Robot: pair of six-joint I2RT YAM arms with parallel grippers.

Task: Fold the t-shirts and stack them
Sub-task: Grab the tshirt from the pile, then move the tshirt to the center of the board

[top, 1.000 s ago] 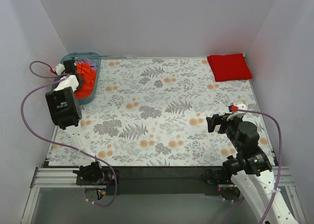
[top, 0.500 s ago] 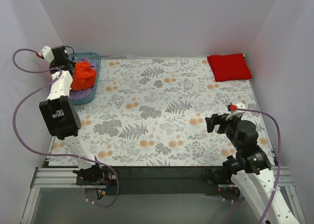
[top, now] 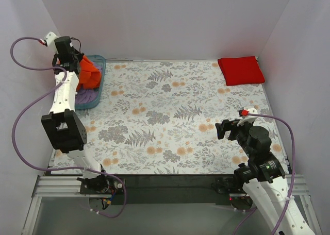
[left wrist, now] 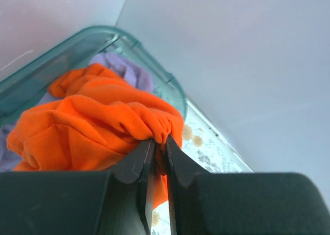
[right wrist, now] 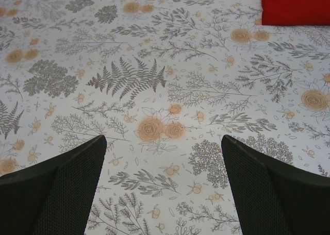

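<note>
A bright orange t-shirt [top: 90,72] hangs bunched above the teal bin [top: 97,93] at the far left, lifted partly out of it. My left gripper [top: 78,65] is shut on a fold of that orange t-shirt [left wrist: 103,127], the cloth pinched between the two black fingers [left wrist: 135,165] of the left gripper [left wrist: 160,142]. A deeper red t-shirt [top: 241,70] lies folded flat at the far right corner; its edge, the red t-shirt [right wrist: 296,5], shows in the right wrist view. My right gripper [top: 226,129] hovers open over the near right of the table, and nothing lies between the right gripper [right wrist: 164,142] fingers.
The teal bin [left wrist: 62,52] holds lilac cloth [left wrist: 121,67] under the orange shirt. A floral cloth [top: 170,116] covers the table. White walls close in the left, back and right sides. Purple cables loop off both arms.
My left gripper closed on the orange shirt down in the bin, then rose and drew back toward the far left corner, pulling the shirt up. The right arm stayed still.
</note>
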